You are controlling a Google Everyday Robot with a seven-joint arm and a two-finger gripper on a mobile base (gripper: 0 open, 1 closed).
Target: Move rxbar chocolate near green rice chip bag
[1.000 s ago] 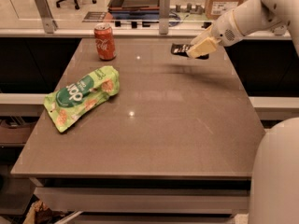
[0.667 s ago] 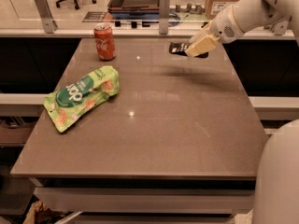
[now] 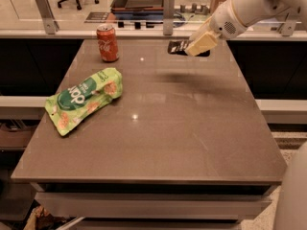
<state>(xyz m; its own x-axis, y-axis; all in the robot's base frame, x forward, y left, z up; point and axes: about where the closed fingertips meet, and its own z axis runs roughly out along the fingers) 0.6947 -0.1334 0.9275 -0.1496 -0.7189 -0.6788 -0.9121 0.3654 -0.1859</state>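
Arm [image 3: 249, 6] reaches in from far right; gripper [image 3: 189, 48] held aloft, apparently clamped on rxbar chocolate [image 3: 176, 47].

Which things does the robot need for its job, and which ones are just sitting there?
For the job:
- rxbar chocolate, held above the table's far right
- green rice chip bag, lying flat on the left
- gripper, shut on the bar

Just lying about:
- red soda can, standing upright at the far left
- table, under everything

one bag [image 3: 84, 99], can [image 3: 108, 43], bar [image 3: 176, 47] in jaws
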